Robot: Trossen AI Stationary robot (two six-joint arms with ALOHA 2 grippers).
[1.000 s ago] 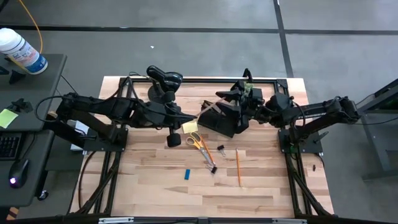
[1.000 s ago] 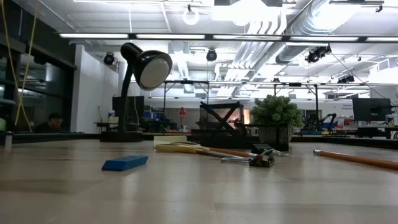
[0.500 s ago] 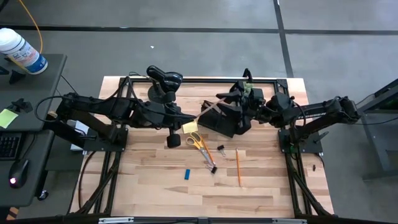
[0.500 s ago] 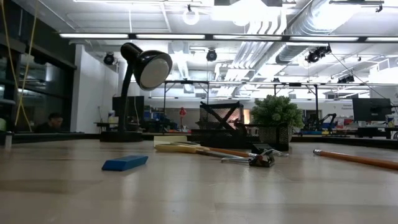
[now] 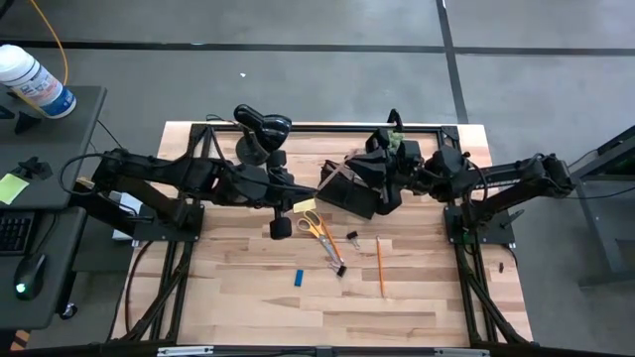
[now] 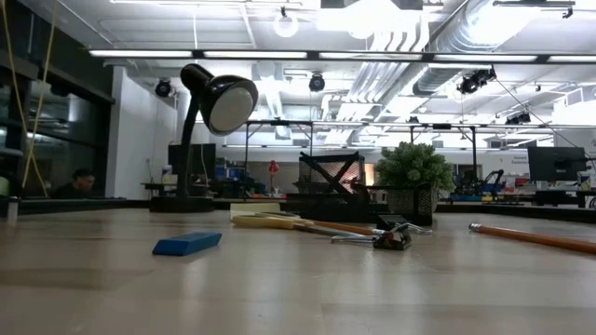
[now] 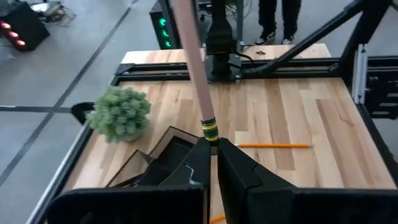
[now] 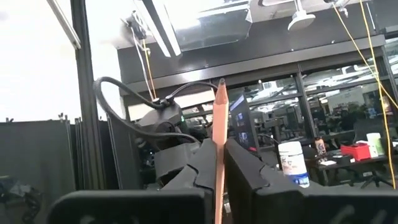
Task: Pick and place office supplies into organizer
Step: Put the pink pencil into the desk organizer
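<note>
Above the far middle of the worktop (image 5: pixel 248 297): a wooden pencil (image 5: pixel 335 176) hangs in the air between the two arms, over the near-left part of the organizer (image 5: pixel 342 201).
Left gripper (image 5: pixel 310 188): reaches in from the left edge; in its wrist view the jaws are together on the pencil's green-and-yellow ferrule end (image 7: pixel 210 127), and the shaft runs away from the fingers (image 7: pixel 239 168).
Right gripper (image 5: pixel 361 167): reaches in from the right edge, above the organizer; in its wrist view the jaws are pressed against the same pencil (image 8: pixel 218 124), whose sharpened tip sticks out past the fingers (image 8: pixel 239 165).
Organizer: black mesh caddy, set at an angle near the far edge, just right of centre.
Sticky-note pad (image 5: pixel 304 205): yellow, flat on the worktop just left of the organizer.
Scissors (image 5: pixel 319 226): orange handles, lying just on the near side of the pad.
Black clip (image 5: pixel 351 237): beside the scissors' blades, toward the right edge.
Orange pencil (image 5: pixel 380 266): lying alone, right of centre, running from far to near.
Blue block (image 5: pixel 298 279): near the worktop's centre, apart from the rest.
Desk lamp (image 5: pixel 260 134): at the far edge, left of centre.
Potted plant (image 6: pixel 413 167): at the far edge, beside the organizer.
</note>
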